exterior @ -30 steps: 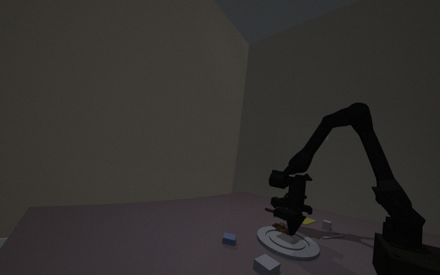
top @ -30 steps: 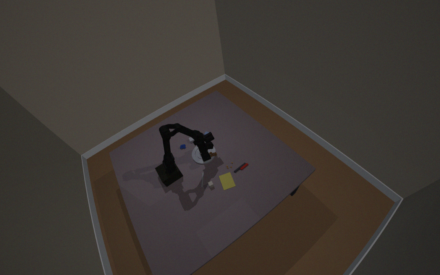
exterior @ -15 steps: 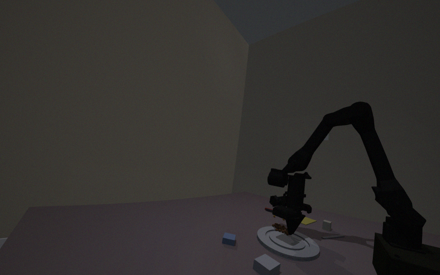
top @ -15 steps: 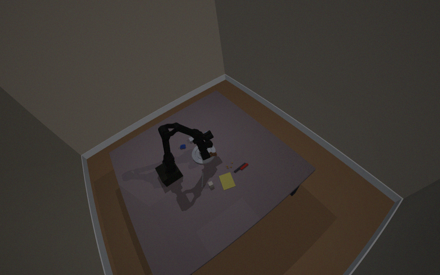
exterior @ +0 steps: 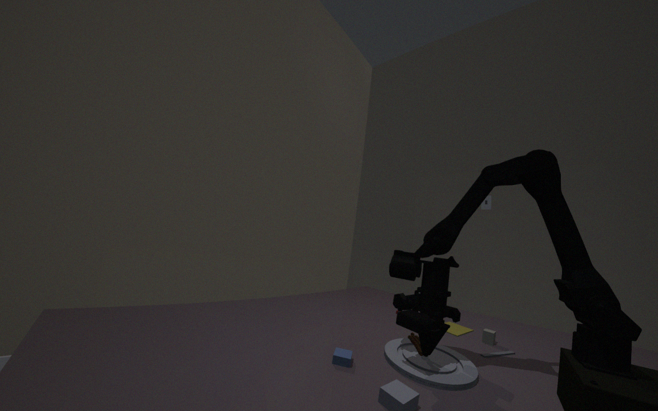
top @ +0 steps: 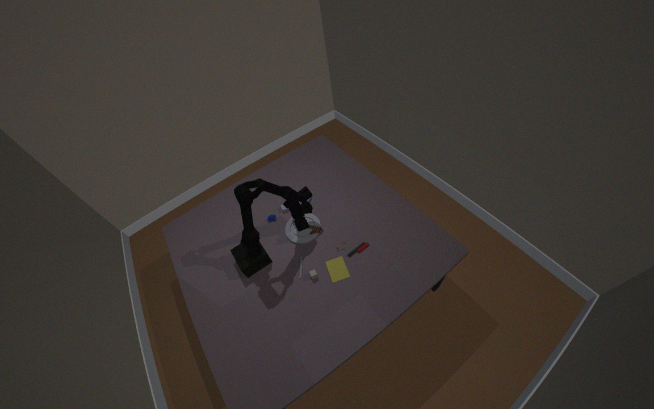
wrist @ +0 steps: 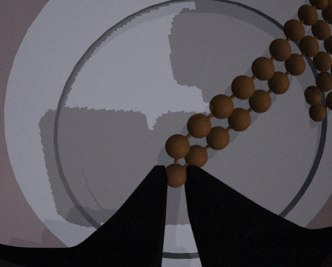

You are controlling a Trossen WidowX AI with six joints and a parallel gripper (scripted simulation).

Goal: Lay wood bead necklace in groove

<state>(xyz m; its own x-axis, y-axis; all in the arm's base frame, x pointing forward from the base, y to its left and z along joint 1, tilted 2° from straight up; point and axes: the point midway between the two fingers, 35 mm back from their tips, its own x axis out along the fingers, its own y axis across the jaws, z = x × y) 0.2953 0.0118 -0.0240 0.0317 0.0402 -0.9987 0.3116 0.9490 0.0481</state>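
Note:
The brown wood bead necklace hangs from my gripper, which is shut on one bead. In the wrist view two strands run side by side from the fingertips to the upper right, where more beads bunch up over the groove and rim. The pale round bead board lies flat under the gripper, with its dark ring groove visible. The fingertips are low over the area inside the groove. The necklace's far end is cut off in the wrist view.
A white block and a blue-grey block stand near the board. A blue cluster, yellow sheet, small pale block, thin stick and red-black tool lie around it.

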